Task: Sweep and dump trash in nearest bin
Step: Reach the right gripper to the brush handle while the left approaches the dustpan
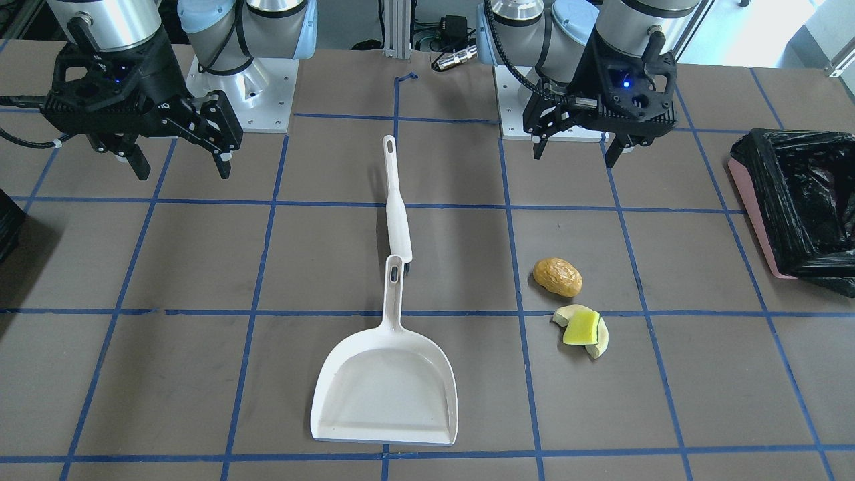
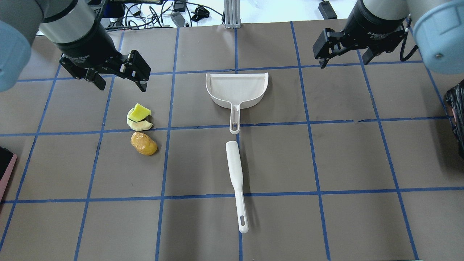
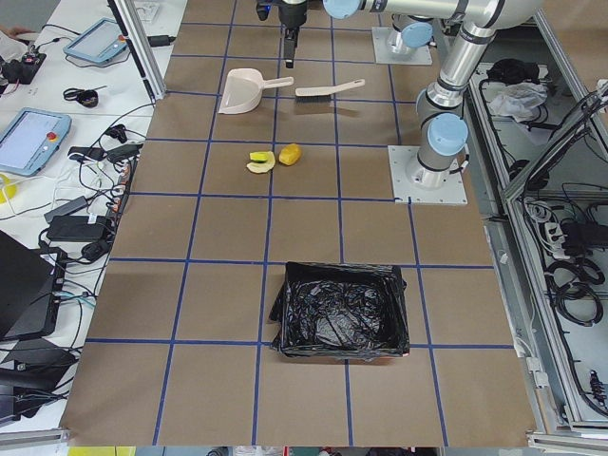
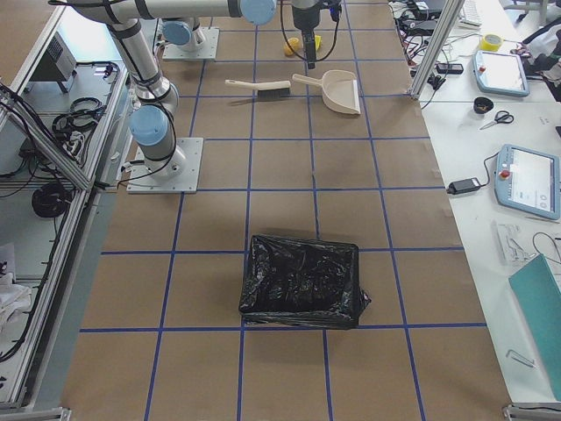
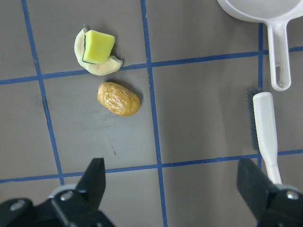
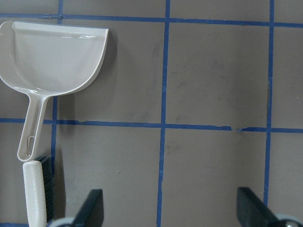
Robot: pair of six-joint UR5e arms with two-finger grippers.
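Note:
The trash lies on the brown table: a golden-brown potato-like lump (image 1: 558, 276) (image 2: 144, 143) (image 5: 119, 99) and yellow-and-pale-green squash wedges (image 1: 582, 330) (image 2: 139, 117) (image 5: 96, 51) beside it. My left gripper (image 1: 574, 157) (image 2: 121, 87) (image 5: 175, 189) hangs open and empty above the table, just robot-side of the trash. The pink bin (image 1: 795, 200) (image 3: 342, 309), lined with a black bag, stands at the table's end on my left. My right gripper (image 1: 182, 170) (image 2: 342, 61) (image 6: 173, 208) is open and empty, off to the dustpan's side.
A white dustpan (image 1: 387, 384) (image 2: 237, 88) (image 6: 54, 59) lies mid-table, its handle toward me. A white brush (image 1: 397, 200) (image 2: 235, 177) lies in line with it. A second black-bagged bin (image 4: 302, 281) (image 2: 456, 116) stands at the right end.

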